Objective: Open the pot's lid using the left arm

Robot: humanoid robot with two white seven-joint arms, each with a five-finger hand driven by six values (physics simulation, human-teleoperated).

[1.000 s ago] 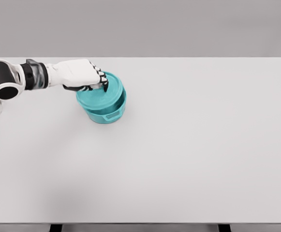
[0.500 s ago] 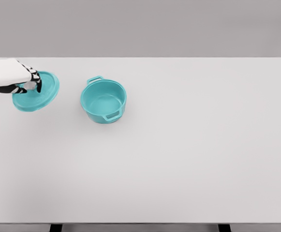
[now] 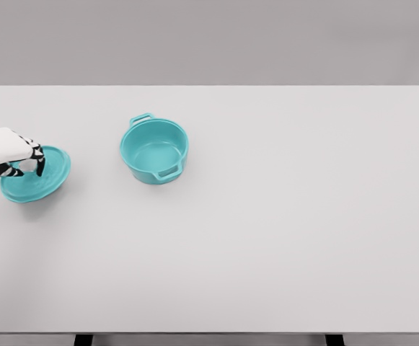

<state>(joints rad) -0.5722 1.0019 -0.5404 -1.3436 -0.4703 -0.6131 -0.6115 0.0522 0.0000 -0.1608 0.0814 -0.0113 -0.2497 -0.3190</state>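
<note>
The left hand [image 3: 7, 153] enters at the picture's 9 o'clock edge, its fingers curled down onto the knob of the teal lid [image 3: 40, 177] and gripping it. The lid hangs tilted close over the white table [image 3: 281, 238], a shadow just beneath it. At about 3 o'clock from the lid, well apart, stands the teal pot [image 3: 154, 151], uncovered and upright, with loop handles at its 11 and 5 o'clock sides.
</note>
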